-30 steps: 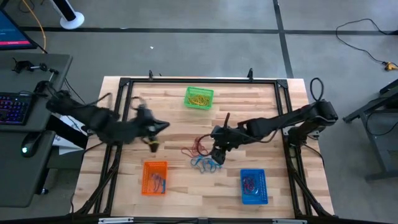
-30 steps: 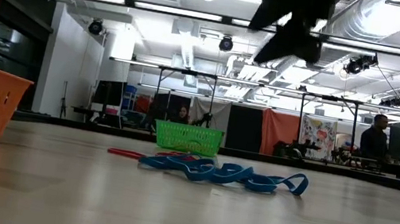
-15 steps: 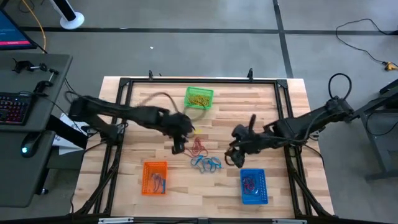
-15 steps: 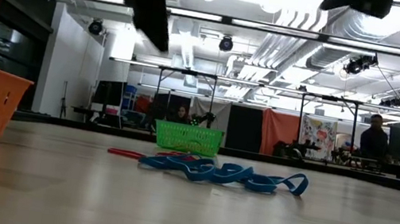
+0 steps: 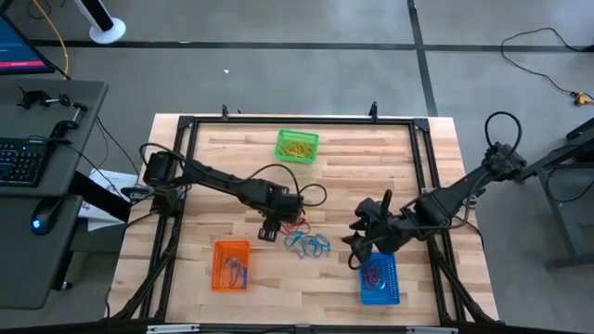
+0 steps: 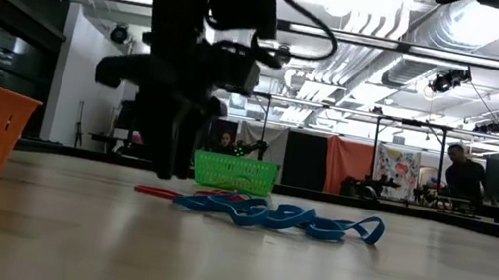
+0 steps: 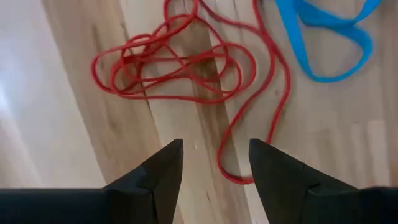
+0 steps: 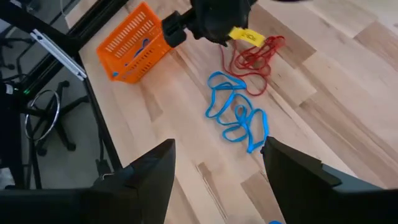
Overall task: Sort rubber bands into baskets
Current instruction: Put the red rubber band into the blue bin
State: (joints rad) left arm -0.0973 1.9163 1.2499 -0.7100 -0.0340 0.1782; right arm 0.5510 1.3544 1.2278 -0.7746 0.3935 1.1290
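Red rubber bands [image 5: 295, 221] tangled just ahead of left gripper [image 5: 269, 229], blue rubber bands [image 5: 309, 244] just beyond; right gripper [image 5: 357, 257] off to the side beside blue basket [image 5: 379, 278]. Low view: left gripper hung just above table [image 6: 231, 258]. Left wrist: fingers [image 7: 158, 171] spread, red loop between tips. Right wrist: fingers [image 8: 152, 168] parted, empty. Probably light, limp, springy; best pinched at one strand crossing.

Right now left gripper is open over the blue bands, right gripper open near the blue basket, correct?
Not quite: the left gripper is open over the red bands, with the blue bands off to the side; the left wrist view shows it. The right gripper is open near the blue basket.
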